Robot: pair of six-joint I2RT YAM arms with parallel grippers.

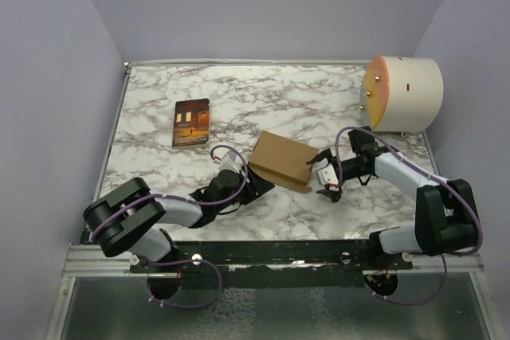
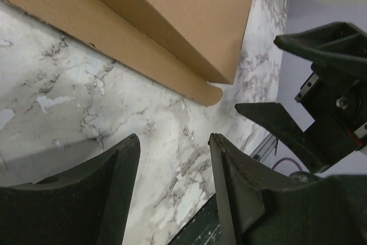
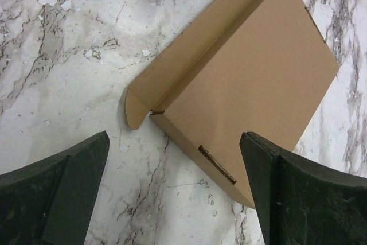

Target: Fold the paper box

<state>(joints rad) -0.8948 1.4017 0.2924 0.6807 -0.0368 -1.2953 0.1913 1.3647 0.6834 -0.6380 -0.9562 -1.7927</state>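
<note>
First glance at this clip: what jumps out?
The brown paper box lies mid-table, one long flap spread on the marble, with the open left gripper and open right gripper flanking it. A large cream cylinder sits at the far right corner, a dark book far left.

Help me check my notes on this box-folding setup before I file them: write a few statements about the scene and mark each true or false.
1. The paper box lies between the left pincer and the right pincer. True.
2. The right pincer is clamped on the paper box. False: its jaws stand wide open and grip nothing.
3. The book rests on top of the paper box. False: it lies apart on the table, further back on the left.
4. The cream cylinder sits at the table's far right corner. True.
5. The left pincer holds nothing. True.
</note>
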